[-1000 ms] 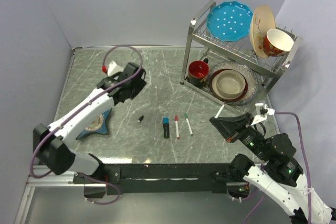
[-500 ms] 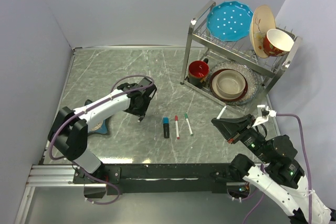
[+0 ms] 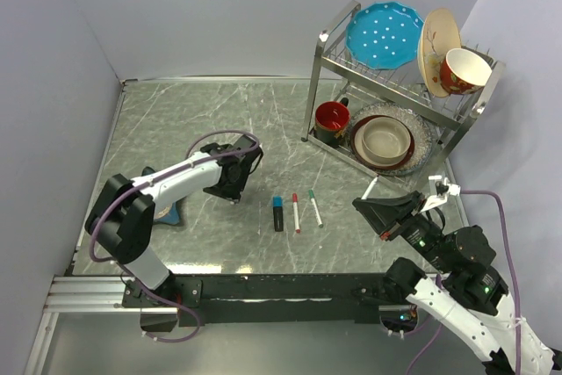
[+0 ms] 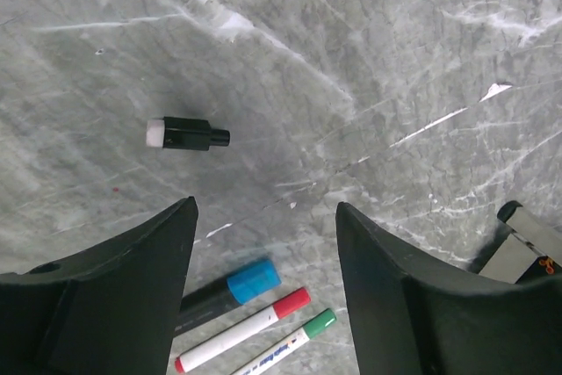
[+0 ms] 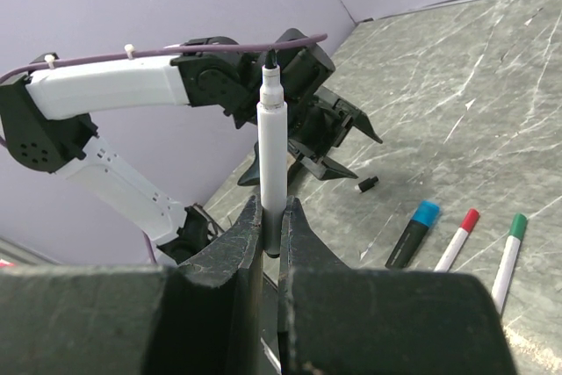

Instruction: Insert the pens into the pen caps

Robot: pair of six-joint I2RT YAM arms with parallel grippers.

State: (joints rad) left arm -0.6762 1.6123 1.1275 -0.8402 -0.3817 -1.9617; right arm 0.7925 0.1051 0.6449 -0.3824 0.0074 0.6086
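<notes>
A small black pen cap [image 4: 187,133] with a white end lies loose on the marble table, also seen as the cap [image 5: 368,183]. My left gripper [image 4: 265,208] hovers open just above and beside it, with nothing between its fingers [image 4: 132,292]; from above, the left gripper [image 3: 232,183] hangs right over it. My right gripper [image 5: 270,217] is shut on a white pen [image 5: 270,129] with a bare black tip, held upright at the front right [image 3: 369,188]. Three pens lie side by side: blue-capped black [image 3: 277,212], red-capped [image 3: 296,212], green-capped [image 3: 314,207].
A metal dish rack [image 3: 320,85] at the back right holds a blue plate [image 3: 383,37], bowls [image 3: 384,140] and a red mug [image 3: 332,118]. A blue star-shaped object [image 3: 169,208] lies at the left, partly under the left arm. Purple walls close the left and back.
The left arm moved down to the black cap, and its jaws widened. The right arm kept the white pen almost still.
</notes>
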